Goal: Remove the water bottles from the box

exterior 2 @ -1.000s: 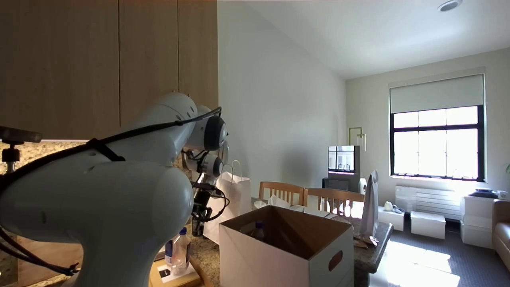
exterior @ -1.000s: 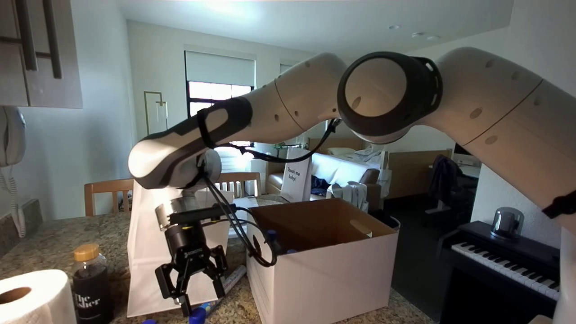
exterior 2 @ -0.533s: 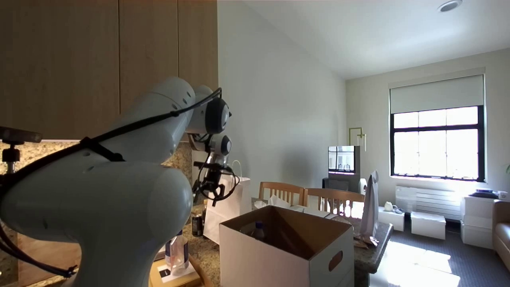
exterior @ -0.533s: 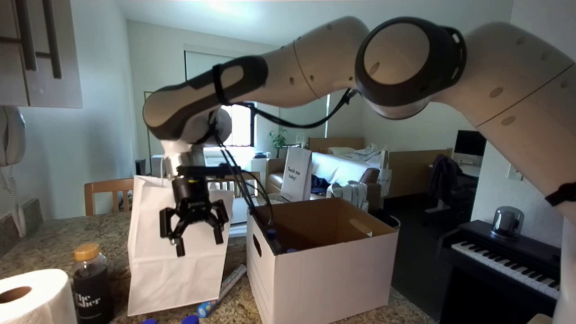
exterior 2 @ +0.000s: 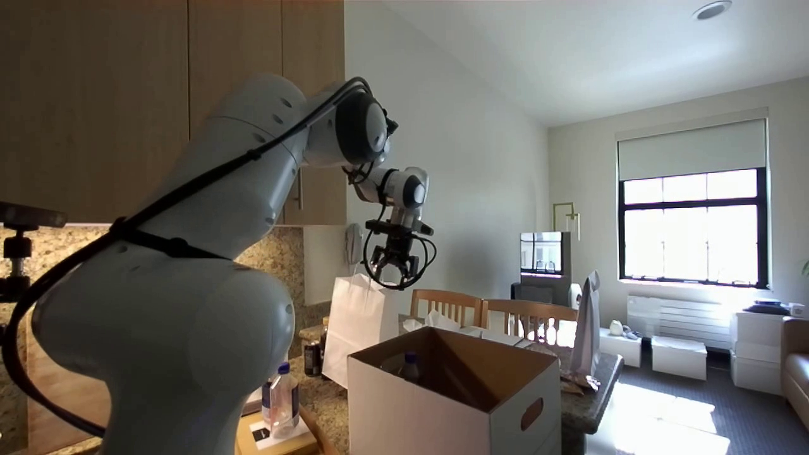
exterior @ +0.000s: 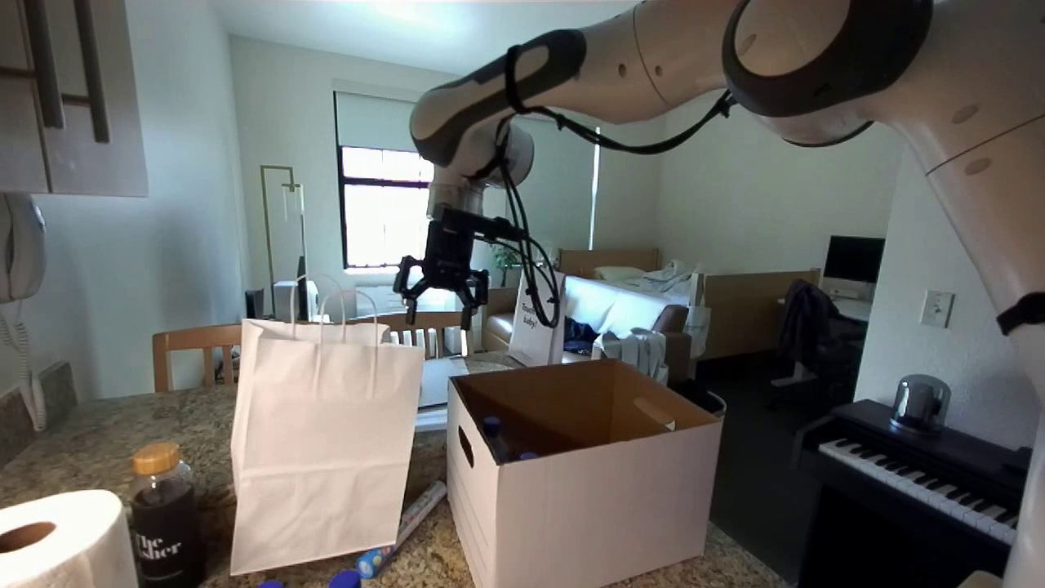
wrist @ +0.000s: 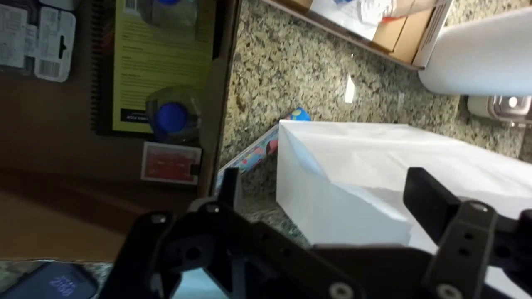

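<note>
The white box (exterior: 604, 510), brown inside, stands on the counter with its top uncovered. Two clear water bottles show inside it in the wrist view: one with a blue cap (wrist: 171, 117) by the wall, another water bottle (wrist: 168, 16) cut by the top edge. One also shows as a water bottle (exterior 2: 409, 369) in an exterior view. Outside the box, a clear bottle (exterior 2: 284, 404) stands on a low cardboard tray; two blue caps (exterior: 345, 580) peek in at the bottom edge. My gripper (exterior: 439, 317) hangs open and empty, above and beside the box, near the paper bag's handles.
A white paper bag (exterior: 326, 457) stands tall beside the box, below my gripper. A patterned tube (exterior: 416, 513) lies between them. A dark bottle (exterior: 166, 523) and a paper roll (exterior: 65, 543) stand at the left. A notebook (wrist: 162, 70) lies in the box.
My gripper has risen away from a blue-capped bottle outside the box and travelled up past the paper bag toward the box. The box and the bottles in it have stayed put.
</note>
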Motion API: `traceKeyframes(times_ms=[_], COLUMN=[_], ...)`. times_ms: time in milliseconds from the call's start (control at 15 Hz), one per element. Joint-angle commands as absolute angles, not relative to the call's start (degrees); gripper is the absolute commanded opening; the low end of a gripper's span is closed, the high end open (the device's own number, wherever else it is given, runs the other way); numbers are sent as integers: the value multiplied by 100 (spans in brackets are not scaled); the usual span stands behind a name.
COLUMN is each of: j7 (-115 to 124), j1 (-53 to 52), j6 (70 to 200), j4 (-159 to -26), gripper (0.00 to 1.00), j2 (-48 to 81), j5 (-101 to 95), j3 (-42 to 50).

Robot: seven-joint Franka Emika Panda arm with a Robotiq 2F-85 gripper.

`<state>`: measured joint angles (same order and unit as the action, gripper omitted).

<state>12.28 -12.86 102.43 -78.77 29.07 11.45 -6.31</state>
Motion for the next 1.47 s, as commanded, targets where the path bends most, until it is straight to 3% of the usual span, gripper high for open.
traceKeyframes(times_ms=[0, 733, 1400], j7=[1471, 2624, 3460], j1=[-890, -612, -15], j6=[11132, 11552, 12132], j4=[-8502, -8505, -10802], gripper=[100, 100, 100], j2=[2678, 2848, 2168], j5=[1531, 1788, 3774], j3=[-496, -226, -80])
